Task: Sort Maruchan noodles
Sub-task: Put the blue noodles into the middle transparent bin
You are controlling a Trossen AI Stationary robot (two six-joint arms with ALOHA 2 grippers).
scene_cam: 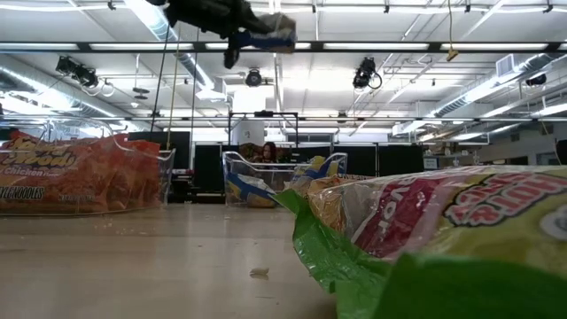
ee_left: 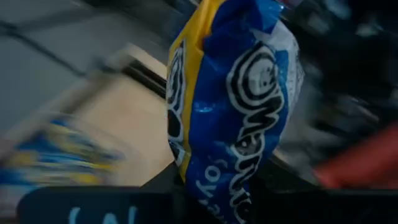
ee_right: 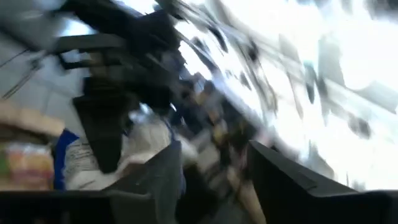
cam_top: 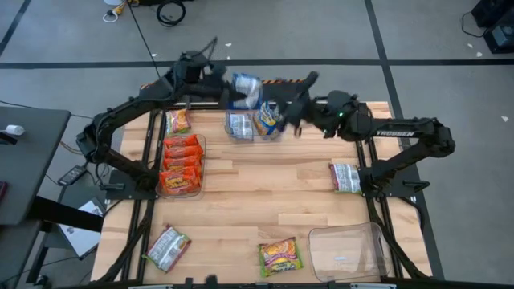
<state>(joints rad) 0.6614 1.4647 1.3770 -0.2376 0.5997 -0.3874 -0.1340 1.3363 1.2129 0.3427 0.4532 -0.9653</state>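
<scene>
Blue-and-yellow packet (cam_top: 246,87): aloft past table's far edge, beside far clear tray (cam_top: 250,128) | left gripper (cam_top: 227,90): fingers clenched on packet | right gripper (cam_top: 299,104): near, fingers parted, nothing held | advice: keep clamp firm, centre over blue-packet tray, lower before release | orange packets (cam_top: 181,163): in left tray

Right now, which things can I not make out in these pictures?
Right wrist view: motion blur; nothing beyond the open right jaws is readable.
Left wrist view: the blue packet, held in the left jaws, hides what is behind it.
Low view: a green packet near the lens hides the table's right part.
High view: packet print is too small to read.
</scene>
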